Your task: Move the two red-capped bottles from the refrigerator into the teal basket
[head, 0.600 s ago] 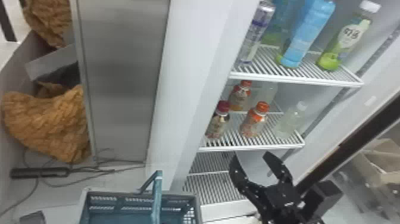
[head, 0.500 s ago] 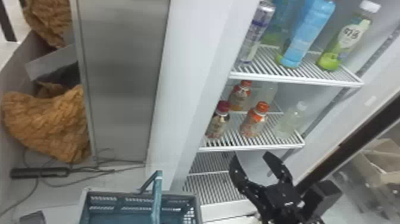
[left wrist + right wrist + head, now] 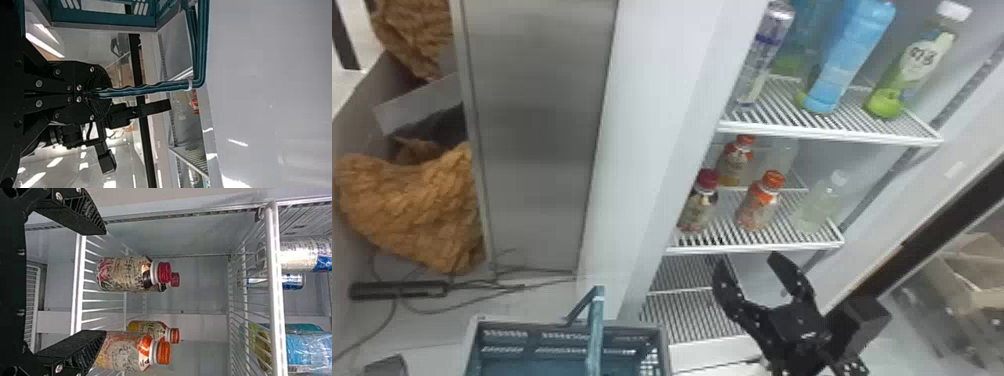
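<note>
Head view: the right gripper [image 3: 747,262] gapes wide, empty; at its 11 o'clock the front red-capped bottle [image 3: 699,210] stands on the refrigerator shelf [image 3: 757,248]; towards 8 o'clock lies the teal basket [image 3: 522,324], cut off below. Left wrist view: the left gripper [image 3: 105,93] is clamped around the basket's handle [image 3: 141,91]. Right wrist view: the rear red-capped bottle [image 3: 175,279] is mostly hidden behind the front one.

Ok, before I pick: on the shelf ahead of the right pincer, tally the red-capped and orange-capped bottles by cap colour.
Red-capped bottles: 2
Orange-capped bottles: 2
Total: 4
</note>
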Motion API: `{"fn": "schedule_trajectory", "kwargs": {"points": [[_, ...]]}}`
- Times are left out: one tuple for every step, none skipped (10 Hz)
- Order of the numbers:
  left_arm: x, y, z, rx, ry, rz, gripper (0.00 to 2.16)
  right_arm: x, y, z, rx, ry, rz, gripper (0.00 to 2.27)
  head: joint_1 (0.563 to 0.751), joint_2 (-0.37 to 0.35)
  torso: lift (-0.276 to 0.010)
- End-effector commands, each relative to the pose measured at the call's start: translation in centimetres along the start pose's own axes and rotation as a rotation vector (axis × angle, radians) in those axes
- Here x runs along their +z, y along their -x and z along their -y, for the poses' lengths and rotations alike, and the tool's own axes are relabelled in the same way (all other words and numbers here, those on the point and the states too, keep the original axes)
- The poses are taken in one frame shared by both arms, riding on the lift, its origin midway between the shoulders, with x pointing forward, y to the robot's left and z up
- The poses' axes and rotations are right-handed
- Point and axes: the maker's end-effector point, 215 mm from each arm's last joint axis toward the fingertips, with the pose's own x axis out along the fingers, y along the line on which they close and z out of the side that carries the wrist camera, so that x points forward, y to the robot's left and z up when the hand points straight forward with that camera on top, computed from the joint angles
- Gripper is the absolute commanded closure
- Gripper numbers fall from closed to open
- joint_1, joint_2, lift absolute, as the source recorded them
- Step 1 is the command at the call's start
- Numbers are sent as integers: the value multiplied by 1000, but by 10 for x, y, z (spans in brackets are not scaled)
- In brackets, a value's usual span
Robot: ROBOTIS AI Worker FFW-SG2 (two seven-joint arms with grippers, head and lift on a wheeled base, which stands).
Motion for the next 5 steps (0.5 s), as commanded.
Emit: {"fn": "schedule_trajectory", "kwargs": {"points": [[0,0,0,-1,0,0,1157,-1,-10,1,3,1,18,114,695,-350,-224],[0,0,1,-4,2,1,1157,-2,-18,0,10,-1,31,114,695,-350,-224],[0,0,1,-4,2,1,1157,1,-26,-3,18,-1,47,114,695,-350,-224],[0,0,1,-4,2,1,1157,0,-32,-3,22,-4,55,114,695,-350,-224],[0,0,1,-4,2,1,1157,-1,-38,-2,23,-4,62,114,695,-350,-224]]}}
